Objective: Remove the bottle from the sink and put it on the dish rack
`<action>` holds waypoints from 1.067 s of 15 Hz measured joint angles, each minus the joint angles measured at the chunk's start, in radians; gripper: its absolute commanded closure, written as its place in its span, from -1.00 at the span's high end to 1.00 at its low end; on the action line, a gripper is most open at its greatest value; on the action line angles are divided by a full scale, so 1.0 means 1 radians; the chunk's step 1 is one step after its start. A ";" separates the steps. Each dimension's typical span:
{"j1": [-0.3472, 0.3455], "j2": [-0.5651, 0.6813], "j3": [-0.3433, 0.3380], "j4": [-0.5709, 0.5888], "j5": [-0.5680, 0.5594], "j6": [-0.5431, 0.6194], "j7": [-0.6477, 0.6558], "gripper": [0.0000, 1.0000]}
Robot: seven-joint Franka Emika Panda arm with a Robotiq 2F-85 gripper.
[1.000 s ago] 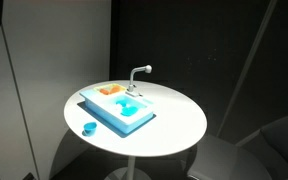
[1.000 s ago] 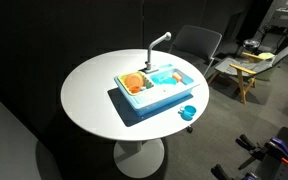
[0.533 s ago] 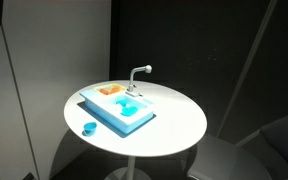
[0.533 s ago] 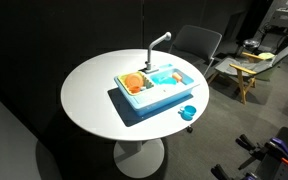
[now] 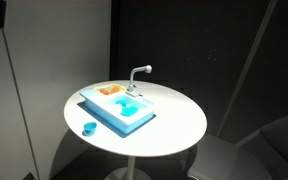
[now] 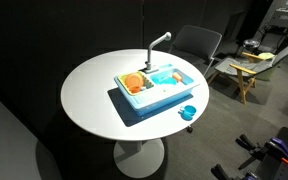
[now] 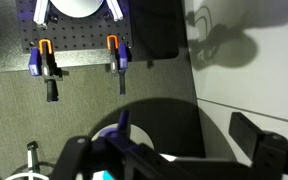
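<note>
The light-blue sink (image 5: pixel 102 110) stands on a round white table (image 5: pixel 174 125), also seen in the other exterior view (image 6: pixel 150 101). A small pale thing, probably the bottle (image 5: pixel 127 106) (image 6: pixel 173 76), lies in the bright-blue basin. The yellow dish rack (image 5: pixel 110 90) (image 6: pixel 132 82) is the smaller section beside the basin. The white faucet (image 5: pixel 139 72) (image 6: pixel 160 40) curves over the back. My gripper (image 7: pixel 169 165) shows in the wrist view and partly at the edge of the first exterior view. It is high above the scene, with its dark fingers (image 7: pixel 262 148) wide apart and nothing between them.
A small blue round cup (image 5: pixel 90 128) (image 6: pixel 188 112) sits near the table edge. A dark chair (image 6: pixel 196 42) and a wooden armchair (image 6: pixel 246 68) stand beyond the table. The wrist view shows a pegboard with orange-handled clamps (image 7: pixel 113 55).
</note>
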 measured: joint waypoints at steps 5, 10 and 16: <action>-0.040 0.047 -0.004 0.001 -0.040 0.070 -0.036 1.00; -0.056 0.100 -0.025 0.016 -0.116 0.162 -0.094 1.00; -0.061 0.177 -0.064 0.040 -0.197 0.290 -0.171 1.00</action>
